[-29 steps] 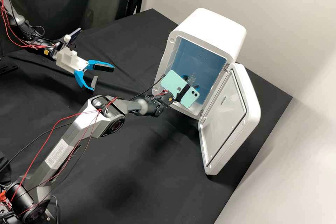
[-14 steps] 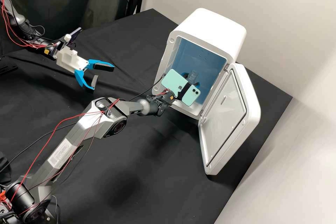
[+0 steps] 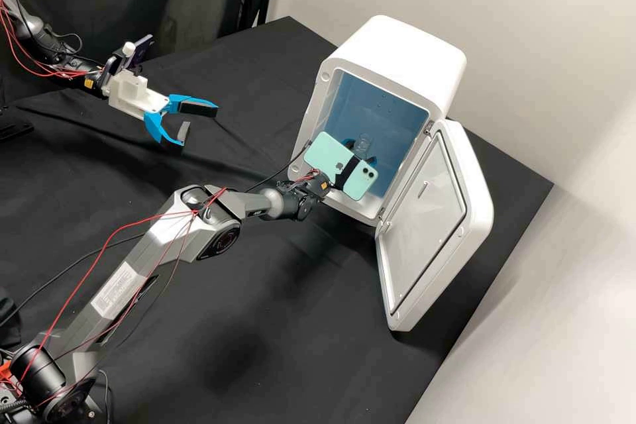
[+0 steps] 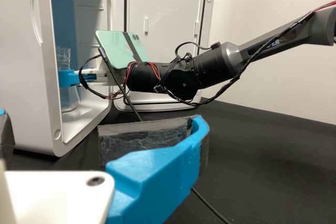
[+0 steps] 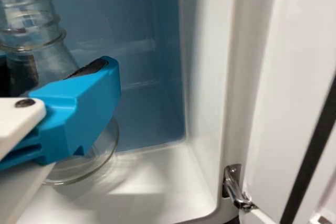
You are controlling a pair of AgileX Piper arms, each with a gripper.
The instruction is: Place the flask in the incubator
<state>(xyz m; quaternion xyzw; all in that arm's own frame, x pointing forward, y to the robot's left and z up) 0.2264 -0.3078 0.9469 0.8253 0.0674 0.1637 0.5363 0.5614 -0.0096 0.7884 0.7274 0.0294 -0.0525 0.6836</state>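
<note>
Inside the incubator [image 3: 397, 53], the right gripper [image 5: 55, 71] appears clamped on the body of the flask [image 5: 31, 19], whose base sits on the incubator floor, while the left gripper [image 3: 197, 122], its 2 fingers spread wide and holding nothing, has drawn slightly farther from the incubator than 0.5 s ago.

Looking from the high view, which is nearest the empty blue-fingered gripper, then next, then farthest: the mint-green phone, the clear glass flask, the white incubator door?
From the left gripper:
1. The mint-green phone, on the right arm's wrist.
2. The clear glass flask, inside the incubator.
3. The white incubator door, swung open, farthest.
</note>
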